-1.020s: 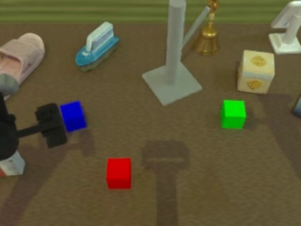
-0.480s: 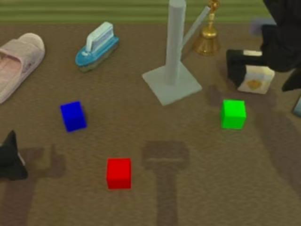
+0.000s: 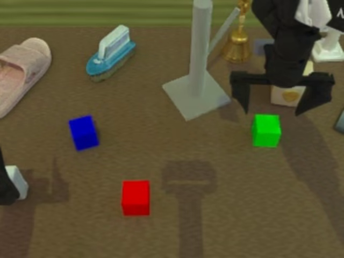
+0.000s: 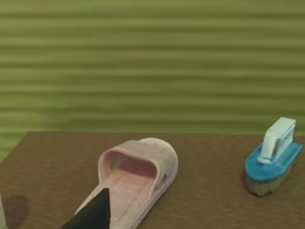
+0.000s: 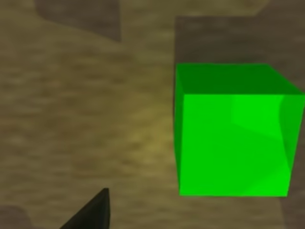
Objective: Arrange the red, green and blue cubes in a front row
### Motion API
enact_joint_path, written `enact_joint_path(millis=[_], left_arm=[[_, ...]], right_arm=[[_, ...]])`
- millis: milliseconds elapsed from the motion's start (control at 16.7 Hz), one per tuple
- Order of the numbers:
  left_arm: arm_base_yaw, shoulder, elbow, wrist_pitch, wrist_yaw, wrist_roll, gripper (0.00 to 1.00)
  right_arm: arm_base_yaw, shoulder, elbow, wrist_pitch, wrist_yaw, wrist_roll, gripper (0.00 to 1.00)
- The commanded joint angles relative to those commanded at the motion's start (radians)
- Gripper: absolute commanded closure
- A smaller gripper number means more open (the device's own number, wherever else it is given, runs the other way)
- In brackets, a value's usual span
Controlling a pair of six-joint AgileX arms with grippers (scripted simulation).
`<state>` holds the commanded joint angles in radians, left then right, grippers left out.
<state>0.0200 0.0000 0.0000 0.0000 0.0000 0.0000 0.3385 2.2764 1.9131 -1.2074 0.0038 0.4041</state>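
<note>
While the right gripper (image 3: 281, 92) hovers wide open just behind the green cube (image 3: 266, 130) at the surface's right, that small, glossy, rigid block looks light yet slippery, best pinched squarely across opposite flat faces.

Cream box (image 3: 290, 95) crowds green cube (image 3: 266, 130), front clear

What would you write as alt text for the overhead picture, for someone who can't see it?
Seen from above, the right gripper hangs open just behind a green cube on a brown table. A blue cube and a red cube sit apart on the left half, and the left arm is parked at the left edge.
</note>
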Motion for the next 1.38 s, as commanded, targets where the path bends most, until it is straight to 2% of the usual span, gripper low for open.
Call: enact_joint_path(millis=[360, 780, 1080, 1380], left_arm=[[0.0, 0.0, 0.0, 0.0, 0.0, 0.0, 0.0], [0.0, 0.0, 0.0, 0.0, 0.0, 0.0, 0.0], [0.0, 0.0, 0.0, 0.0, 0.0, 0.0, 0.0], [0.0, 0.0, 0.0, 0.0, 0.0, 0.0, 0.0]], right_arm=[[-0.004, 0.004, -0.017, 0.019, 0.0, -0.002, 0.0], [0.001, 0.081, -0.166, 0.25, 0.001, 0.002, 0.0], [0.001, 0.087, -0.176, 0.263, 0.001, 0.002, 0.0], [0.001, 0.087, -0.176, 0.263, 0.001, 0.002, 0.38]])
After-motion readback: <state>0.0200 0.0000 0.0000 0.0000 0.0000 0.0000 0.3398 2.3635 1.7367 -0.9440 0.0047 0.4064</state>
